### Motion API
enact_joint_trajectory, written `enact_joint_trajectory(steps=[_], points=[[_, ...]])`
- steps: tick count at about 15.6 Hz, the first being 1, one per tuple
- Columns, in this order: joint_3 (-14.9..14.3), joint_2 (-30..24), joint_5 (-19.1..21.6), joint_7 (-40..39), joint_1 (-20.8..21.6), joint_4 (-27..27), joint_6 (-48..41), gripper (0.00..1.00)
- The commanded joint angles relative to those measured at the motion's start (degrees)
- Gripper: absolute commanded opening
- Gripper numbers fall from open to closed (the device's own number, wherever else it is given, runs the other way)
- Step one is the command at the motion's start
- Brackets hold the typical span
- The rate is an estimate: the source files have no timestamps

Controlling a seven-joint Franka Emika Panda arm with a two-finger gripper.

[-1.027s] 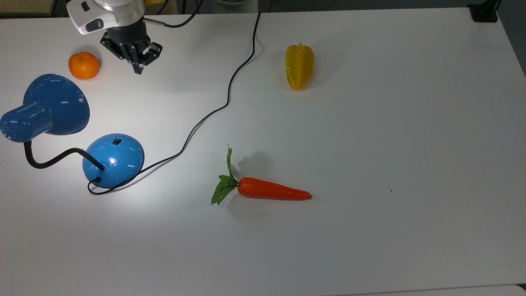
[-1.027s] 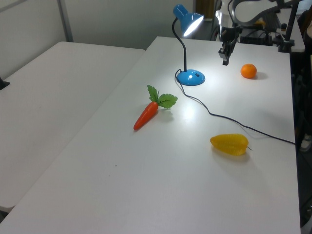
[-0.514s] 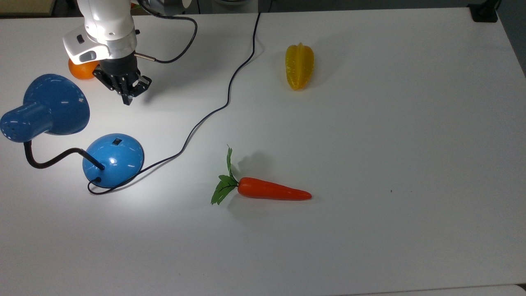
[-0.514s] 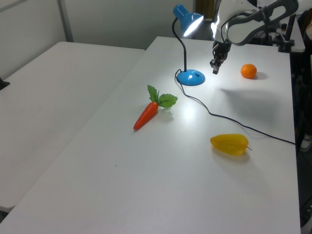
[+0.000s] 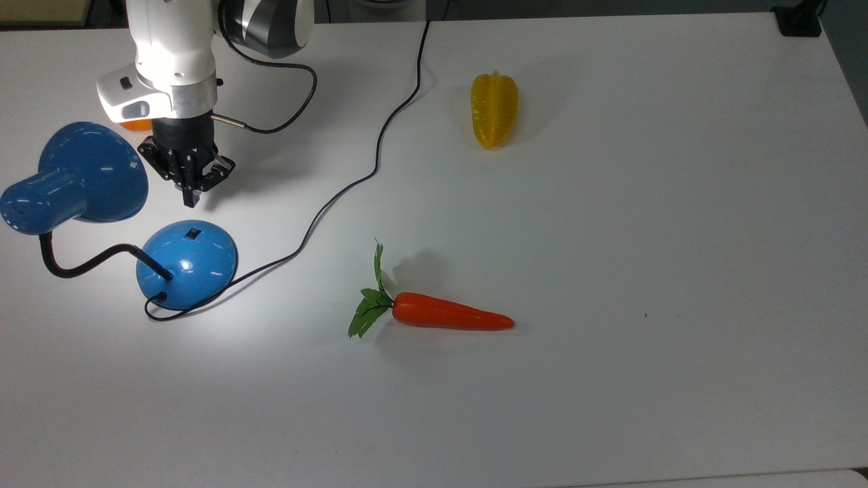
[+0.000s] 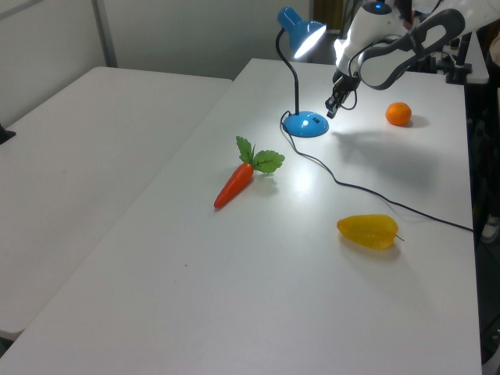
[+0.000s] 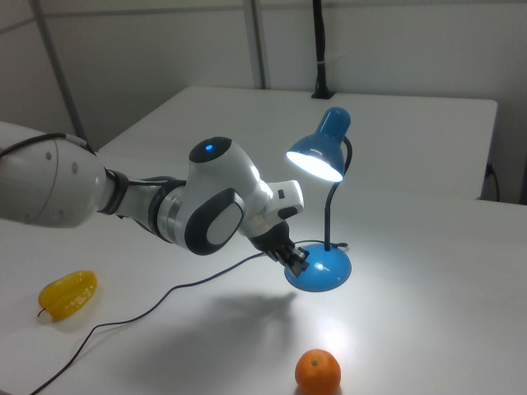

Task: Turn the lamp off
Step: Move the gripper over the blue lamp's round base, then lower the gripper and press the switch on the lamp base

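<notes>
Over the last second the pincer (image 5: 192,196) has come from beside the orange (image 6: 398,114) toward the lamp (image 5: 186,263), and now hangs just above the tabletop (image 5: 610,237), just short of the lamp's base on the switch (image 5: 194,234) side. Its fingers look pressed together, holding nothing. The lamp is lit and throws a bright patch on the tabletop around its base. Judgement: the approach is nearly done; the switch press is not yet made.

Count, from the lamp outward:
- lamp, one, with one cord (image 5: 380,149)
- orange, one, just beyond the pincer
- carrot (image 5: 447,313), one, well apart
- yellow fruit (image 5: 494,110), one, farthest
</notes>
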Motion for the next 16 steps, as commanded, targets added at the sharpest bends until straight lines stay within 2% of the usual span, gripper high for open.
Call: enact_joint_trajectory(steps=[1,16], points=[[0.2,1.9,0.0,0.9,-0.1,0.2,5.4,0.0],[0.6,5.1,0.7,0.9,-0.1,1.5,10.1,0.0]])
